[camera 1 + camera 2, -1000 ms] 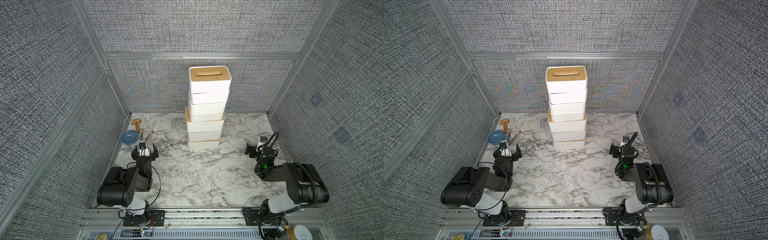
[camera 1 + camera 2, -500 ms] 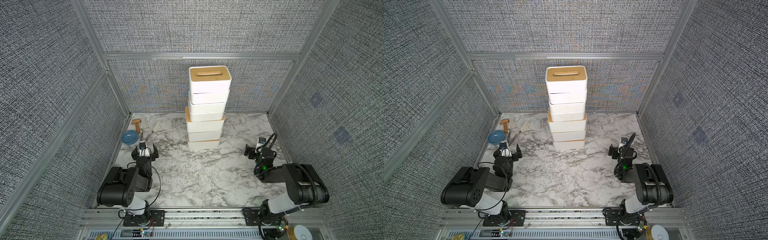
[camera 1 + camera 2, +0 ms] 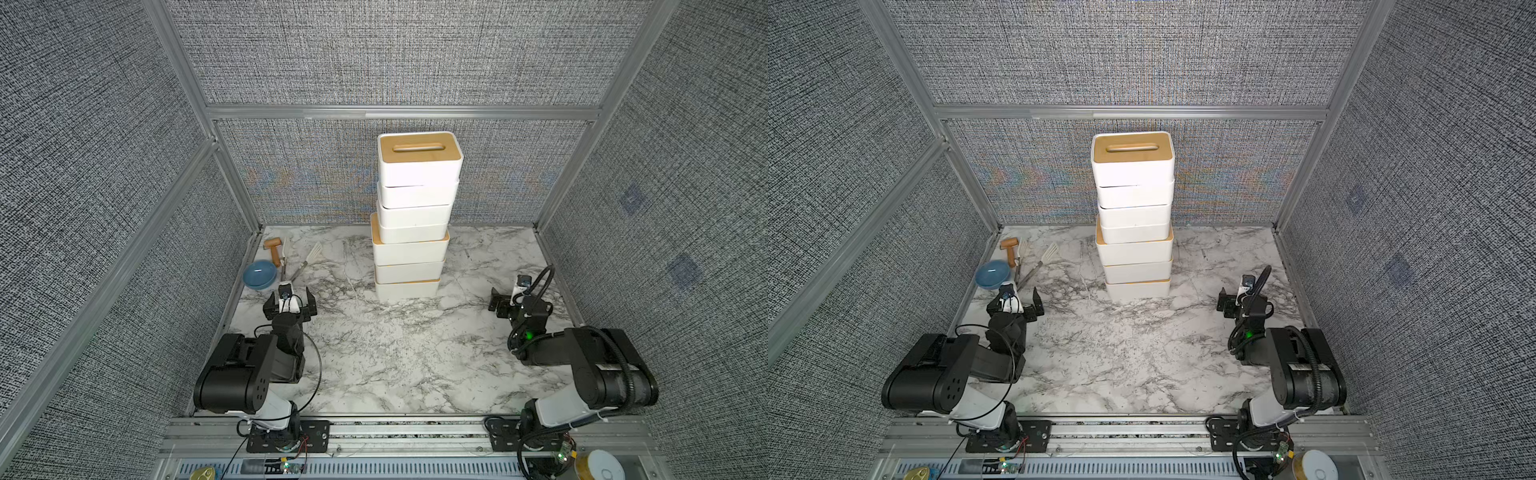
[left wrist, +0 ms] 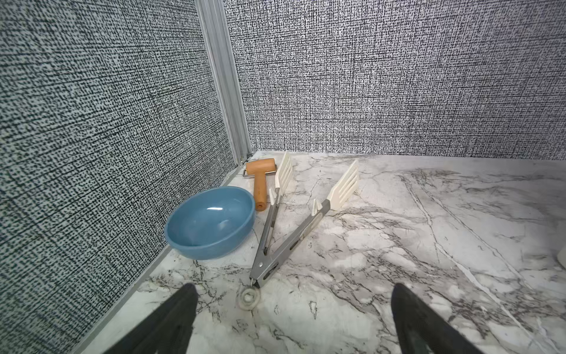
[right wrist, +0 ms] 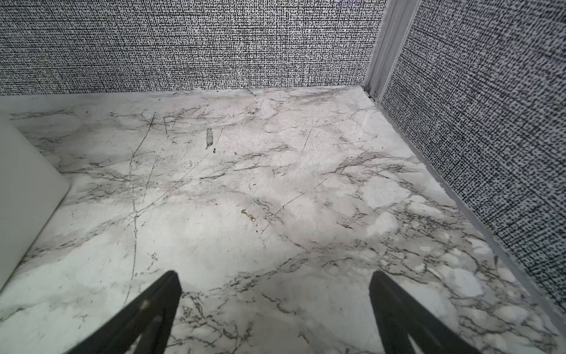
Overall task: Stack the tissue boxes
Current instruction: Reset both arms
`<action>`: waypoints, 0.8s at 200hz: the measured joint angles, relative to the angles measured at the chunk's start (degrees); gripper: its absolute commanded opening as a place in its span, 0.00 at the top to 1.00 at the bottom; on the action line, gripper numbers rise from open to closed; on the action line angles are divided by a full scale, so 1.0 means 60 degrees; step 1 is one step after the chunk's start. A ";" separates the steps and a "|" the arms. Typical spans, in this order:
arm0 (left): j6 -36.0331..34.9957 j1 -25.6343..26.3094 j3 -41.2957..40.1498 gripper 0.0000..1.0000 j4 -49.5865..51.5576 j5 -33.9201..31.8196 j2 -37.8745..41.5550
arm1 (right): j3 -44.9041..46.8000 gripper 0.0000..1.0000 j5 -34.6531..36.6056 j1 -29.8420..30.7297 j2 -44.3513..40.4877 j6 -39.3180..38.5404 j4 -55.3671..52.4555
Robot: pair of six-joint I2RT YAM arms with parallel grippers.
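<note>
Far left corner: a blue bowl (image 4: 211,223) sits by the wall (image 4: 92,153) on the marble tabletop (image 3: 395,353). Just beside it, a wooden roller (image 4: 260,180) and splayed-open tongs (image 4: 288,233) lie flat.

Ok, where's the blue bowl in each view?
In a top view: blue bowl at the left edge of the table.
In a top view: blue bowl, same place.
Left wrist: blue bowl left of centre.
Right wrist: not in it.
Shared landmark: tongs beside it, absent from right wrist.
</note>
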State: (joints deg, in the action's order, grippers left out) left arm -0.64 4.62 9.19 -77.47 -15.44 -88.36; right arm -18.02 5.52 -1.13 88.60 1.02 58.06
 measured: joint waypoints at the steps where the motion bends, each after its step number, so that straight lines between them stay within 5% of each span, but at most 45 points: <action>1: 0.0000 0.0000 0.0004 0.00 0.0000 0.0000 0.0000 | 0.0000 0.01 0.0000 0.0000 0.0000 0.0000 0.0000; 160: 0.0004 -0.0033 0.0095 0.00 0.0011 0.0040 -0.0004 | -0.0153 0.01 -0.0663 -0.0433 0.0040 0.0109 -0.0120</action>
State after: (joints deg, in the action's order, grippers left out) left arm -0.62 4.43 9.76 -77.41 -15.20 -88.38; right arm -18.94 1.54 -3.73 88.84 1.67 57.34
